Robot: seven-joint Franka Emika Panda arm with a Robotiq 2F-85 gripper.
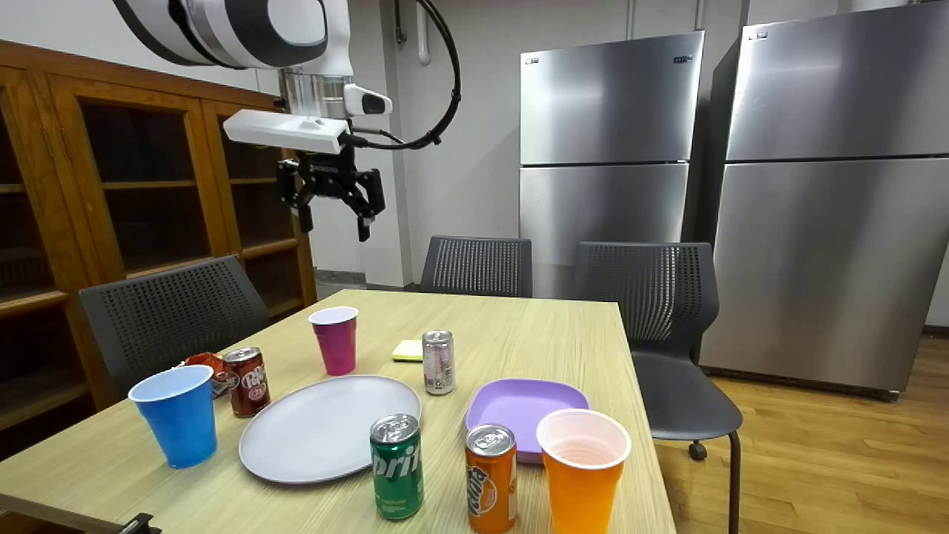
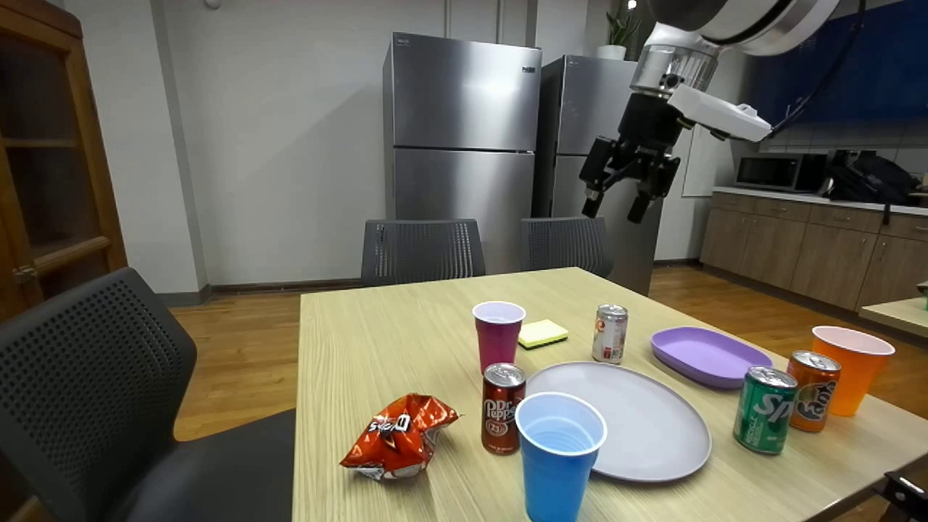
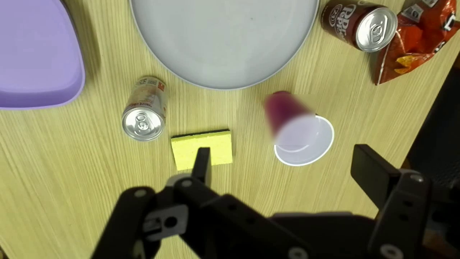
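Fingers (image 3: 373, 176), spread wide, holding nothing; desk (image 3: 90, 172) well below. Beneath them: magenta cup (image 3: 300, 129), sponge (image 3: 221, 149). Any descent: best slow, vertical, nudging neither.

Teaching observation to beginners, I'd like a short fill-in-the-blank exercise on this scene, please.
The pincer hangs above the table, its jaws ____ rather than shut.
The sponge has an upper face coloured ____.
The dark red can beside the snack bag is labelled ____.
The green can is labelled ____.
Missing words: open; yellow; Dr Pepper; Sprite.
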